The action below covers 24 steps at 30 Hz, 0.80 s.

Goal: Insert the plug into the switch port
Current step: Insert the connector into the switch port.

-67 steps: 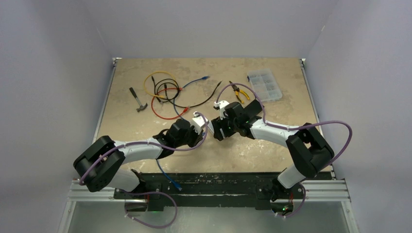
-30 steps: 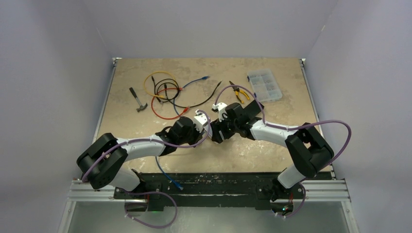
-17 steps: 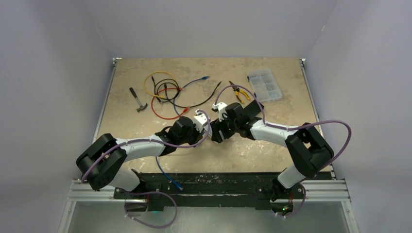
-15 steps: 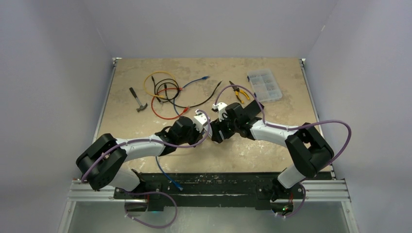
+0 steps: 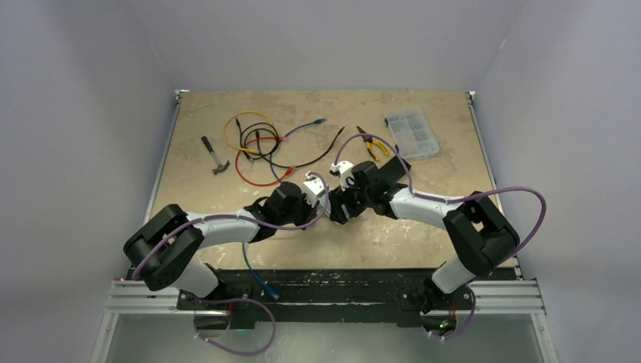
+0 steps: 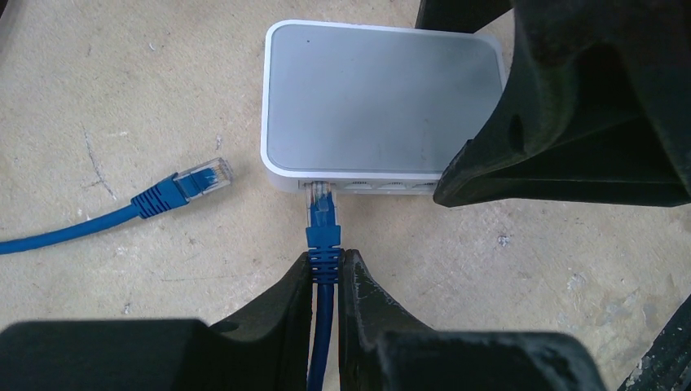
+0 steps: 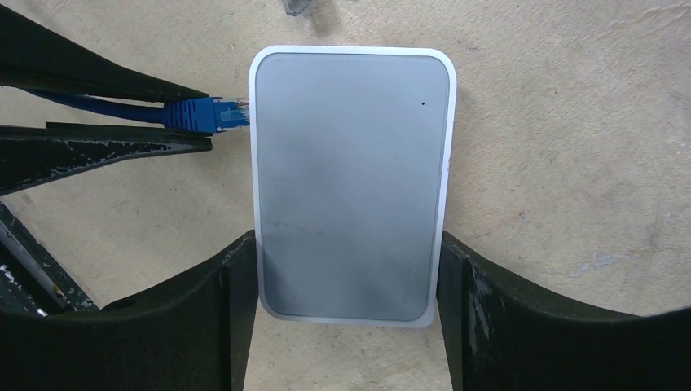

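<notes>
A small grey switch with a white rim (image 6: pixel 379 98) lies flat on the table; it also shows in the right wrist view (image 7: pixel 350 179). My right gripper (image 7: pixel 346 285) is shut on the switch across its two long sides. My left gripper (image 6: pixel 326 273) is shut on the blue cable's plug (image 6: pixel 320 213) just behind its boot. The clear tip of the plug sits at the leftmost port on the switch's front face. In the right wrist view the plug (image 7: pixel 213 115) touches the switch's left side. In the top view both grippers meet mid-table (image 5: pixel 330 200).
A second blue plug (image 6: pixel 183 186) lies loose on the table left of the switch. Further back lie coiled cables (image 5: pixel 253 144), a hammer (image 5: pixel 215 156), pliers (image 5: pixel 372 144) and a clear parts box (image 5: pixel 411 132). The blue cable (image 5: pixel 253 268) trails off the near edge.
My left arm has edged to the right toward the right gripper, bringing the plug up to the switch. The right arm has stayed nearly still.
</notes>
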Available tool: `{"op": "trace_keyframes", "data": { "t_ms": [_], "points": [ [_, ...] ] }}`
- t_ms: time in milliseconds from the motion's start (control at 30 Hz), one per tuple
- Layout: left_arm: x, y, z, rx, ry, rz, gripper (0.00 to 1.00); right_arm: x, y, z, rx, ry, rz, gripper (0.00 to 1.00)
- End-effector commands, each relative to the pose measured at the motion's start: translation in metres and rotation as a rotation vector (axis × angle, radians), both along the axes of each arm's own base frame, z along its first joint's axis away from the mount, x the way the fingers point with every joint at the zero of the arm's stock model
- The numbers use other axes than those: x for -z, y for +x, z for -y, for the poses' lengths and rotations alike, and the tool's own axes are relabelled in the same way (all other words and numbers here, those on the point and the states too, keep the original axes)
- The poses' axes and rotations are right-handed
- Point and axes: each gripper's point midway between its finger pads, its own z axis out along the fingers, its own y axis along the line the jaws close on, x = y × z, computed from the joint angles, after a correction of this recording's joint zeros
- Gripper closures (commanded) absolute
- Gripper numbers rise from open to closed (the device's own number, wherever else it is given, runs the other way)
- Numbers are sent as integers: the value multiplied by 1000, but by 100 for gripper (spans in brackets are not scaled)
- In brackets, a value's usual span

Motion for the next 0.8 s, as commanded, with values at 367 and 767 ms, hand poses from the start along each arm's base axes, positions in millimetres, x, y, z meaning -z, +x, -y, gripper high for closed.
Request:
{"op": "trace_keyframes", "data": {
  "t_ms": [367, 767],
  "points": [
    [-36, 20, 32, 13, -142, 75, 100, -40, -16, -34, -201, 184, 60, 100],
    [-51, 32, 43, -6, -176, 112, 100, -35, -37, -48, -294, 183, 36, 100]
  ]
}}
